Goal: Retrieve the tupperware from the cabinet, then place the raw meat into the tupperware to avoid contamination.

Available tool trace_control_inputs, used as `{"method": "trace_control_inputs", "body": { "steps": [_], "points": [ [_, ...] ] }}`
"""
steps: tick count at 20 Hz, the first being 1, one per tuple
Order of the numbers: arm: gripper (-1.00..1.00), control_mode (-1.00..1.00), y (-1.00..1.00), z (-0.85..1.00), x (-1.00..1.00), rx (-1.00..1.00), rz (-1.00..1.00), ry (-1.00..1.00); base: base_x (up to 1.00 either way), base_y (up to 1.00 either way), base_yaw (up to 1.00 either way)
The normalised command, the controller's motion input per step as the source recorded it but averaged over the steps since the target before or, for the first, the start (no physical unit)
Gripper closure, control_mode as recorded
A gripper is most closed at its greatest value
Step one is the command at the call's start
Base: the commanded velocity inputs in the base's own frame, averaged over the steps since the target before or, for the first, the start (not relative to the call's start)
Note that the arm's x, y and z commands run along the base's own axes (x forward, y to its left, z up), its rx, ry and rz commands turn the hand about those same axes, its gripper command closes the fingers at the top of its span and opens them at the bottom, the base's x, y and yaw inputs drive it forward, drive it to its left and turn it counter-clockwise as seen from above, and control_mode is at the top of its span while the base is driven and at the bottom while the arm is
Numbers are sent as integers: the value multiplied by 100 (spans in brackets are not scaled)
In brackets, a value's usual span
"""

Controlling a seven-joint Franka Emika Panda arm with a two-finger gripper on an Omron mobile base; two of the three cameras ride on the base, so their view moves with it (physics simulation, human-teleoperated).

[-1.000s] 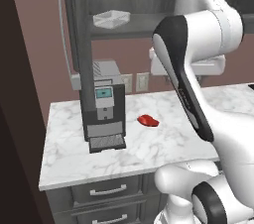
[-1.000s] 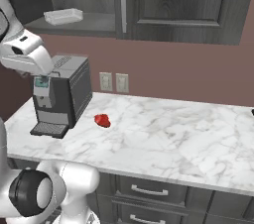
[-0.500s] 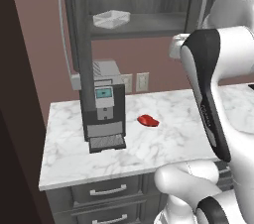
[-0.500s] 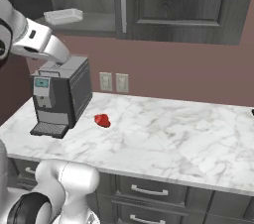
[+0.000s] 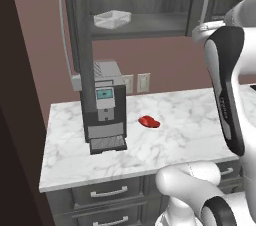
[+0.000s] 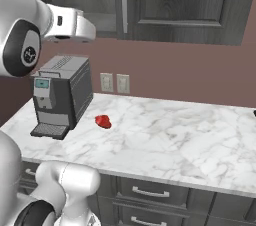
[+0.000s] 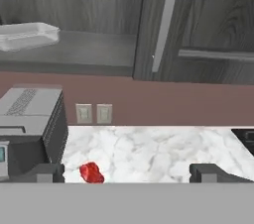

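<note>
At the far left, the cabinet (image 5: 82, 35) stands with its door swung wide, edge-on toward the left base camera, leaving the lower shelf bare to view. On that shelf, well above the counter, sits the tupperware (image 5: 112, 18), near the shelf's left end and close to its front edge; the hand view shows it too, up at its left (image 7: 27, 35).

Below it, on the left part of the marble counter (image 5: 190, 120), stands the coffee machine (image 5: 104, 105), its back to the wall. Just right of the machine, apart from it, lies the meat (image 5: 149, 121), flat on the marble and well clear of the counter's near edge.

Further right, the gripper (image 7: 126, 172) is raised to about shelf height and faces the wall; its two tips stand far apart, spread wide, with nothing between them.

The tupperware looks light and thin-walled, so it will likely flex and skid on the shelf if pushed. Its clear plastic is probably slick, so a pinch over one rim wall, one finger inside and one outside, seems surer than spanning the whole box. The near long wall is the easiest to reach. The meat looks soft and low, and perhaps slippery. It would call for a grip from above across its narrow width, closed gently so it is not squashed or squeezed out.
</note>
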Motion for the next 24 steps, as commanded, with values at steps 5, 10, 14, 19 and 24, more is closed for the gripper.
{"method": "trace_control_inputs", "body": {
  "steps": [5, 10, 14, 19, 24],
  "points": [
    [-100, -100, -40, 32, 31, -3, 1, -7, 0, 0, 0],
    [-100, -100, -23, 19, 42, 2, -5, 3, 0, 0, 0],
    [-100, -100, -29, 2, 30, 10, -10, 0, 0, 0, 0],
    [-100, -100, -5, 0, 53, 11, -13, -7, 0, 0, 0],
    [-100, -100, 11, 0, 61, 3, 1, -1, 0, 0, 0]
  ]
}}
